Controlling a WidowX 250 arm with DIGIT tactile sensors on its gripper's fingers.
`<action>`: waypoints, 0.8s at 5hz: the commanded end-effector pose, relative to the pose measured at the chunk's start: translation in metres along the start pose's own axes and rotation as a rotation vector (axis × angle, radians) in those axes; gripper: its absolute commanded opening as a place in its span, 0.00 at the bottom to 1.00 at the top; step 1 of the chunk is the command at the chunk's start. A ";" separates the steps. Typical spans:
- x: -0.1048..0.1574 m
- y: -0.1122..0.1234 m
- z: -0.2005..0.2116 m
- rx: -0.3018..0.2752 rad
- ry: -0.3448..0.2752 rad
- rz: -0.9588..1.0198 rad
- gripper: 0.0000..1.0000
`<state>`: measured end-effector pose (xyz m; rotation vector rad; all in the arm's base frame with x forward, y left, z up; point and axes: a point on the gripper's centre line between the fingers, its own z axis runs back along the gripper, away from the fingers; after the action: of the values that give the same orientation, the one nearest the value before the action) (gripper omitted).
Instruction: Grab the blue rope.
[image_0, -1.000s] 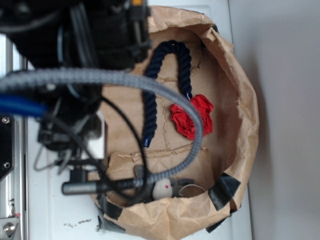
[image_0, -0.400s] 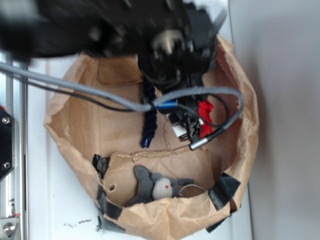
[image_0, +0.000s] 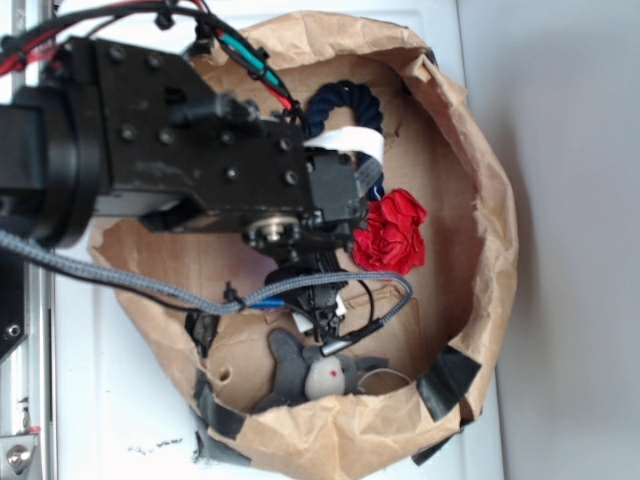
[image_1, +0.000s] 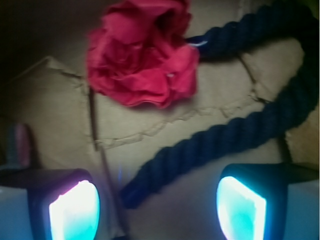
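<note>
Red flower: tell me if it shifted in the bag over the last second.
No. The flower sits at the same spot against the bag wall.

Arm now lower over the blue rope (image_1: 235, 135), pincer (image_1: 157, 207) spread.

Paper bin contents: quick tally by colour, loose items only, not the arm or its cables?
Navy: 1, the blue rope, below the open gripper
Red: 1, the cloth flower
Grey: 1, the stuffed toy
Total: 3 in the paper bin
</note>
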<state>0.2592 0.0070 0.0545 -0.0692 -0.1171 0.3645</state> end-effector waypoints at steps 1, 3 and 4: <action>0.017 0.007 -0.004 -0.019 -0.020 0.053 1.00; 0.067 0.030 -0.029 -0.015 0.037 0.134 1.00; 0.075 0.031 -0.029 -0.005 0.005 0.108 0.00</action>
<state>0.3223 0.0462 0.0221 -0.0857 -0.0806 0.4318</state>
